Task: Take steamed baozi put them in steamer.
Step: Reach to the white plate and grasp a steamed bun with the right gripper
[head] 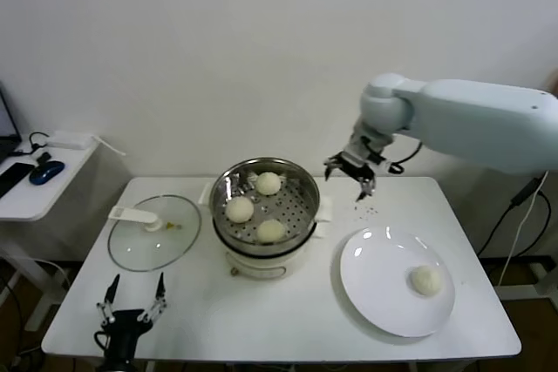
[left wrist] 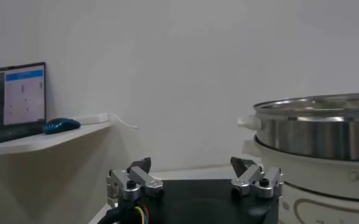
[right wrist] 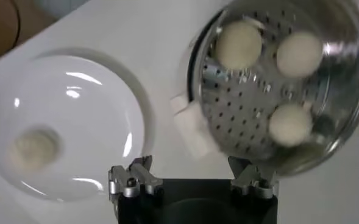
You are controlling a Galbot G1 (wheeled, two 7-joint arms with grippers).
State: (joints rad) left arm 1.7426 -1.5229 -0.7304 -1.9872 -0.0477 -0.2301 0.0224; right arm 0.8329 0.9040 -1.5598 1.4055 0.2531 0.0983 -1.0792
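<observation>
Three steamed baozi [head: 268,183] [head: 239,209] [head: 271,230] are seen lying in the steamer [head: 301,185] at the table's [head: 261,311] centre; the fourth [head: 426,280] is left on the white plate [head: 375,259], at four o'clock from the steamer. The right gripper [head: 351,172] is held above the table at two o'clock from the steamer, its jaws apart and empty. Its wrist view shows the perforated floor from above. The left gripper [head: 131,300] is parked at the near edge, jaws apart; its wrist view reveals a laptop [left wrist: 14,100] and blue mouse [left wrist: 61,125]. The glass lid [head: 154,233] lies at nine o'clock.

bare table [head: 288,311] between steamer [head: 301,182] and plate [head: 366,298]
</observation>
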